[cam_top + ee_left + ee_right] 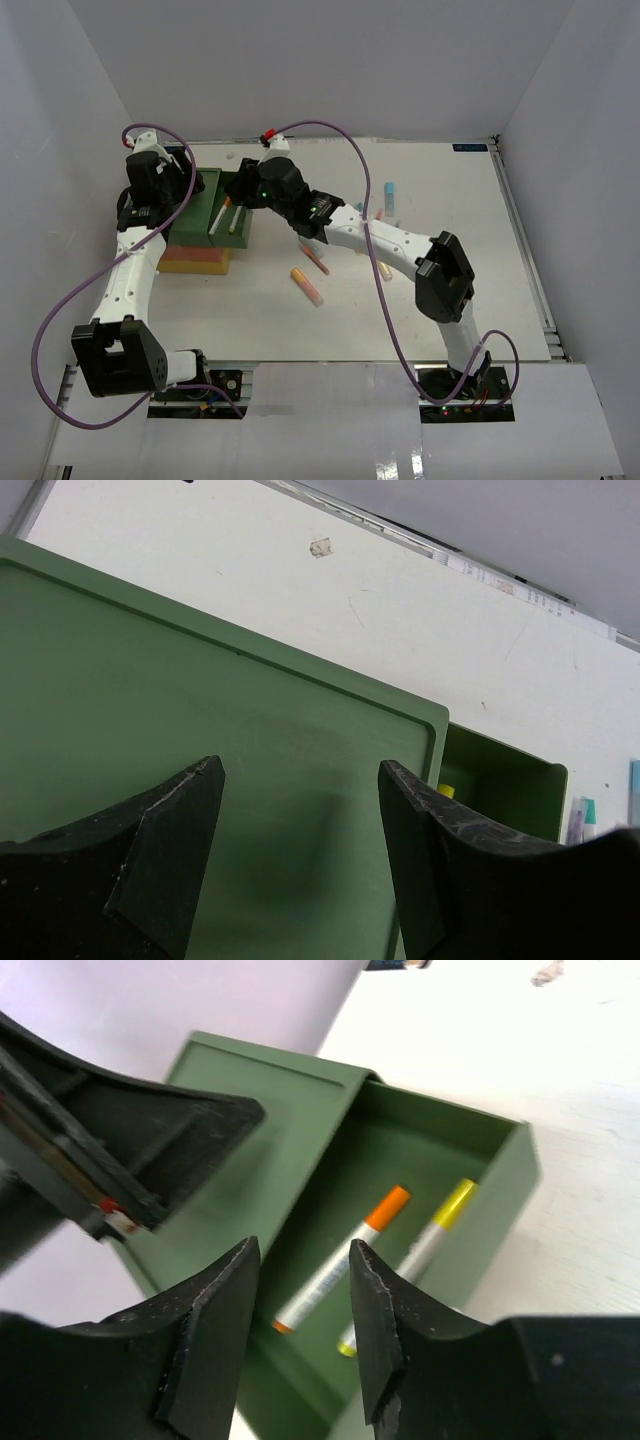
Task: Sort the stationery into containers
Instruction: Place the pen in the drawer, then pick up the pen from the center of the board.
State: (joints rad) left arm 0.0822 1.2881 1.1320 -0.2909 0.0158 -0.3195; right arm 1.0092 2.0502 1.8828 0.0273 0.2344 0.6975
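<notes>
While the right pincer (300, 1250) hangs narrowly open and empty, the orange-capped marker (365, 1232) and yellow-capped marker (435, 1225) lie in the green drawer (505, 1195) just beneath.

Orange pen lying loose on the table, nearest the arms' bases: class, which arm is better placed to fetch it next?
Right, probably. The right pincer hangs open and empty over the green drawer, on the orange pen's side. The left pincer sits over the green bin lid, farther away.
</notes>
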